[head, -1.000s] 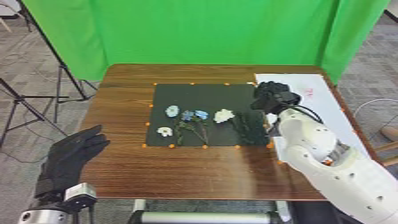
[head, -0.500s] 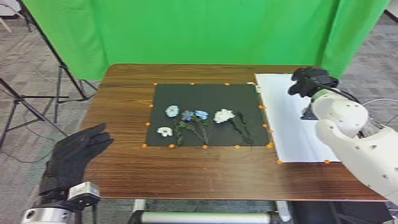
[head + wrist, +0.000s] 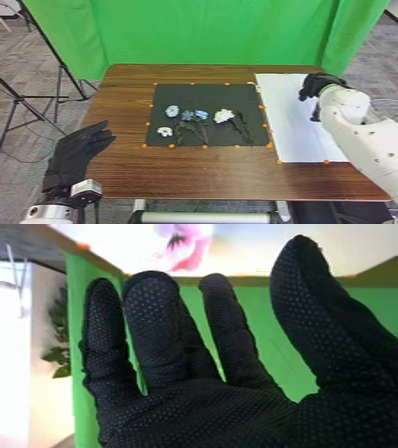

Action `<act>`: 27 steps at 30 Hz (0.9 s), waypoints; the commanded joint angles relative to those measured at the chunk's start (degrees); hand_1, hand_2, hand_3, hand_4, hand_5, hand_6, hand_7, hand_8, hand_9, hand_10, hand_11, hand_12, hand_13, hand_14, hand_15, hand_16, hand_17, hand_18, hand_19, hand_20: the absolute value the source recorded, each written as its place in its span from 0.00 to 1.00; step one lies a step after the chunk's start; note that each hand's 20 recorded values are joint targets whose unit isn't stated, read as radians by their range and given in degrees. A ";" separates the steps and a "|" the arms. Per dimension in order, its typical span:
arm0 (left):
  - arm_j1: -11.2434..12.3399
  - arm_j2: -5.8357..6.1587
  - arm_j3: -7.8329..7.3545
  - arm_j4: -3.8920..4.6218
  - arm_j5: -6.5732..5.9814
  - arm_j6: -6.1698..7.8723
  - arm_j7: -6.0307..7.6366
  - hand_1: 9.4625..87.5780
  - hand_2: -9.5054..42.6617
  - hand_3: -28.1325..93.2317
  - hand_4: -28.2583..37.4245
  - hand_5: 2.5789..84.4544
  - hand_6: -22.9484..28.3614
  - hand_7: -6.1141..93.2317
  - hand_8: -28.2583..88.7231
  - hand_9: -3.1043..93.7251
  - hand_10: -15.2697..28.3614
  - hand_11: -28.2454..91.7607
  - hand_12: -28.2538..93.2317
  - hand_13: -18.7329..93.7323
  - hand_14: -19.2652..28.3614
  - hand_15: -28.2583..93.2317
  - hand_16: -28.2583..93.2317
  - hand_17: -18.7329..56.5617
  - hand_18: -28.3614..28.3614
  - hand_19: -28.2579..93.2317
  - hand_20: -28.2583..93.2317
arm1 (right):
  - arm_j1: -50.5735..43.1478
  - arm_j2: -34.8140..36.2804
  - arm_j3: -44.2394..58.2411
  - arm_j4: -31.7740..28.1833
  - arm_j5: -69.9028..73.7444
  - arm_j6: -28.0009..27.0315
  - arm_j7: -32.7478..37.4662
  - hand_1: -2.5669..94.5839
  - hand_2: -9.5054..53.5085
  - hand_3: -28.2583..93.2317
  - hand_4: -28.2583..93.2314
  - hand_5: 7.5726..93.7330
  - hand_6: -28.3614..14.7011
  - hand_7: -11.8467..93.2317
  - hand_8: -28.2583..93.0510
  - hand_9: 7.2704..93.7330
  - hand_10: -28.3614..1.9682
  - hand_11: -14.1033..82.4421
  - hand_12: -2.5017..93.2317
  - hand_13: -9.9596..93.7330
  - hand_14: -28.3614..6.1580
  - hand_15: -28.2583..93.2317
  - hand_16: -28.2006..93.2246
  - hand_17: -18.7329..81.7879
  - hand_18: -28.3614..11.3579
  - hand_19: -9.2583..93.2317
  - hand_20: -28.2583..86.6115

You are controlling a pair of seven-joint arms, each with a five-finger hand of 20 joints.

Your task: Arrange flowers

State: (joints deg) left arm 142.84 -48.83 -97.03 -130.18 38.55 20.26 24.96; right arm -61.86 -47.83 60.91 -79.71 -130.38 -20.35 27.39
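Observation:
Over the far right part of the white sheet (image 3: pixel 289 117), in the head view, is my right hand (image 3: pixel 322 82). In the right wrist view my right hand (image 3: pixel 209 409) has its fingers straight and apart, holding nothing; a pink flower (image 3: pixel 185 244) lies on a white surface beyond the fingertips. The black mat (image 3: pixel 209 91) carries a white flower (image 3: pixel 223 115) with a dark stem at its right, blue flowers (image 3: pixel 187 115) in the middle, a pale blue one (image 3: pixel 172 111) and a small white one (image 3: pixel 164 131) at left. My left hand (image 3: pixel 75 152) is nearly closed left of the mat.
The brown wooden table (image 3: pixel 178 175) has bare wood in front of the mat. Orange markers line the mat and the sheet. A green curtain (image 3: pixel 213 35) hangs behind the far edge, and black stand legs (image 3: pixel 31 97) are on the floor at left.
My right hand has moved from the mat's right side out over the white sheet, farther right and slightly back. The flowers on the mat look unmoved; my left hand has barely shifted.

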 commanded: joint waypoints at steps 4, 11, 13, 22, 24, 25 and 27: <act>-0.05 -0.67 0.11 0.09 0.19 -0.57 -0.44 0.23 0.28 0.91 0.23 0.55 0.73 0.22 0.17 0.46 0.87 0.57 0.33 0.42 1.00 0.74 0.13 0.12 0.88 0.69 0.36 | -1.35 -0.54 1.04 0.78 -0.87 -0.51 2.62 0.34 0.03 0.95 0.00 0.45 0.62 0.27 0.13 0.46 0.43 0.26 0.20 0.66 0.56 0.90 0.34 0.41 0.22 0.88 0.38; -0.45 -0.52 0.32 0.19 0.08 -0.61 -0.45 0.23 0.28 0.91 0.23 0.55 0.74 0.22 0.17 0.46 0.87 0.57 0.33 0.42 1.00 0.74 0.13 0.12 0.88 0.69 0.36 | -1.07 -0.80 0.77 1.67 -1.76 0.33 2.66 0.35 0.03 0.95 0.00 0.48 0.62 0.28 0.13 0.49 0.45 0.28 0.19 0.66 0.56 0.89 0.34 0.42 0.23 0.88 0.38; -0.58 -0.75 0.29 0.19 0.29 -0.81 -0.77 0.23 0.28 0.91 0.23 0.55 0.74 0.22 0.17 0.46 0.87 0.57 0.33 0.42 1.00 0.74 0.13 0.12 0.88 0.69 0.36 | -0.93 -0.88 0.73 2.01 -2.44 -0.15 2.59 0.35 0.03 0.95 0.00 0.48 0.62 0.28 0.13 0.49 0.45 0.28 0.19 0.66 0.56 0.89 0.34 0.42 0.23 0.88 0.38; -0.24 -0.70 -0.04 0.11 0.18 -0.61 -0.79 0.23 0.28 0.91 0.23 0.56 0.74 0.22 0.17 0.46 0.87 0.57 0.33 0.42 1.00 0.74 0.13 0.12 0.88 0.69 0.36 | -3.05 3.28 -2.04 -1.40 -3.90 15.54 1.18 0.37 0.02 0.96 0.00 0.54 0.67 0.30 0.12 0.59 0.47 0.36 0.20 0.70 0.56 0.89 0.36 0.43 0.22 0.88 0.39; -0.18 -1.20 -0.27 0.04 0.56 -0.89 -1.08 0.23 0.28 0.91 0.23 0.55 0.74 0.22 0.17 0.46 0.87 0.57 0.33 0.42 1.00 0.74 0.13 0.12 0.89 0.69 0.36 | -2.41 3.94 -3.88 -2.09 -3.24 19.12 2.19 0.37 0.01 0.96 0.00 0.55 0.69 0.30 0.12 0.60 0.47 0.39 0.21 0.70 0.56 0.90 0.36 0.43 0.22 0.88 0.39; -0.40 -1.40 -0.19 0.10 0.73 -1.05 -1.32 0.23 0.28 0.91 0.23 0.55 0.74 0.22 0.17 0.46 0.87 0.57 0.33 0.42 1.00 0.74 0.13 0.12 0.89 0.70 0.36 | -2.17 3.80 -4.03 -2.05 -4.00 20.02 2.25 0.37 0.01 0.96 0.00 0.56 0.69 0.30 0.12 0.61 0.48 0.40 0.21 0.70 0.55 0.90 0.37 0.43 0.21 0.88 0.39; -0.58 -0.86 0.23 0.15 0.34 -0.88 -1.10 0.23 0.28 0.91 0.23 0.56 0.74 0.22 0.17 0.46 0.87 0.57 0.33 0.42 1.00 0.74 0.13 0.12 0.89 0.70 0.36 | -1.01 3.79 -5.01 -1.52 -5.35 20.58 2.91 0.36 0.01 0.96 0.00 0.57 0.69 0.30 0.12 0.61 0.48 0.43 0.22 0.70 0.54 0.90 0.37 0.43 0.21 0.88 0.40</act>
State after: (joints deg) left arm 141.98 -49.46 -96.93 -130.03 38.79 19.94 24.25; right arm -64.62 -45.59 58.04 -80.07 -132.20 -3.39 29.51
